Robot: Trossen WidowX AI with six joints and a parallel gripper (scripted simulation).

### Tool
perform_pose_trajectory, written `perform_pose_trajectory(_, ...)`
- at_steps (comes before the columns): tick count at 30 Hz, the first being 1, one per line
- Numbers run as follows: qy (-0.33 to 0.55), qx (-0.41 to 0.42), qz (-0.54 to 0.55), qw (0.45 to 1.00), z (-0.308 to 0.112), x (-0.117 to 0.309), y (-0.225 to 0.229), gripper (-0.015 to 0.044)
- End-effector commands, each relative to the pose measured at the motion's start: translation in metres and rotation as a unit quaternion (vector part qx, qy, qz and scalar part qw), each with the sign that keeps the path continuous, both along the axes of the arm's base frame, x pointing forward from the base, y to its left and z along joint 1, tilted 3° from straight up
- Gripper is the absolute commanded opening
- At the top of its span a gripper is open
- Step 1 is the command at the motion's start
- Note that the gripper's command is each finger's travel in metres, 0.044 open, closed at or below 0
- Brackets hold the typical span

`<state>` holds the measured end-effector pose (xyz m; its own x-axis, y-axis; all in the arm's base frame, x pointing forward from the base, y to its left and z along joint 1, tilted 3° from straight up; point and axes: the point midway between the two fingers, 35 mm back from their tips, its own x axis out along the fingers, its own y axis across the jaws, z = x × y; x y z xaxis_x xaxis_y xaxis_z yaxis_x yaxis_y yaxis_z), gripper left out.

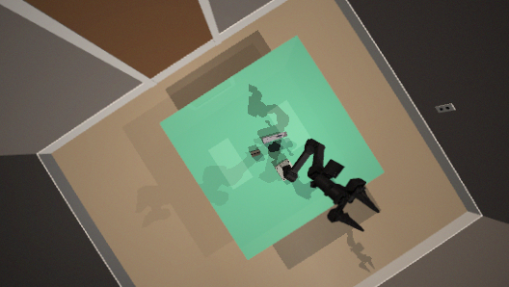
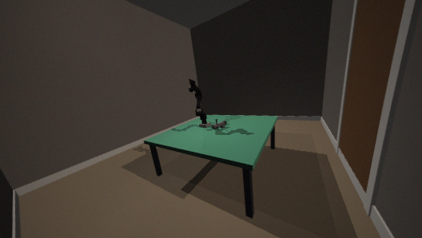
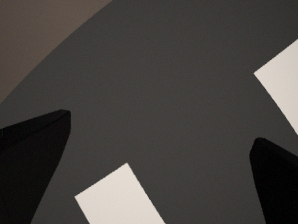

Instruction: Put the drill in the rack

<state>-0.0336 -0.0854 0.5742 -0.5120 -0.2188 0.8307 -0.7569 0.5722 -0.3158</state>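
Drill unresolved, probably among the small grey-brown pieces point(image 1: 254, 152) point(image 2: 219, 125) on the green square table point(image 1: 217, 111) point(image 2: 224, 148); rightward, the black two-fingered gripper point(image 1: 371, 221) point(image 2: 191, 81) point(image 3: 165, 135) spreads wide. Swing back, close, press the key squarely.

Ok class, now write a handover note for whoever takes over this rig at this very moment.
Gripper: open, fingers wide apart, nothing between them, raised and reaching out over the table.
Job's things: small items sit together on the green table near the arm's base; too small to tell key, drill and rack apart.
Done: the gripper holds no drill; whether the key is pressed cannot be told.
Left: confirm the key, then pull the drill and rack it.
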Motion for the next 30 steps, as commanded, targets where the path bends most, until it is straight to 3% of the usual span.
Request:
perform_pose_trajectory(1,0.000,0.000,0.000,1.000,0.000,0.000,0.000,0.0374)
perform_pose_trajectory(9,-0.002,-0.004,-0.001,1.000,0.000,-0.002,0.002,0.0164)
perform_pose_trajectory(15,-0.055,-0.152,-0.050,0.986,0.001,-0.045,0.075,0.0006)
perform_pose_trajectory(22,-0.056,-0.315,-0.143,0.937,-0.012,-0.058,0.180,0.0000)
perform_pose_trajectory(30,-0.007,-0.502,-0.214,0.838,-0.051,-0.023,0.282,0.0000)
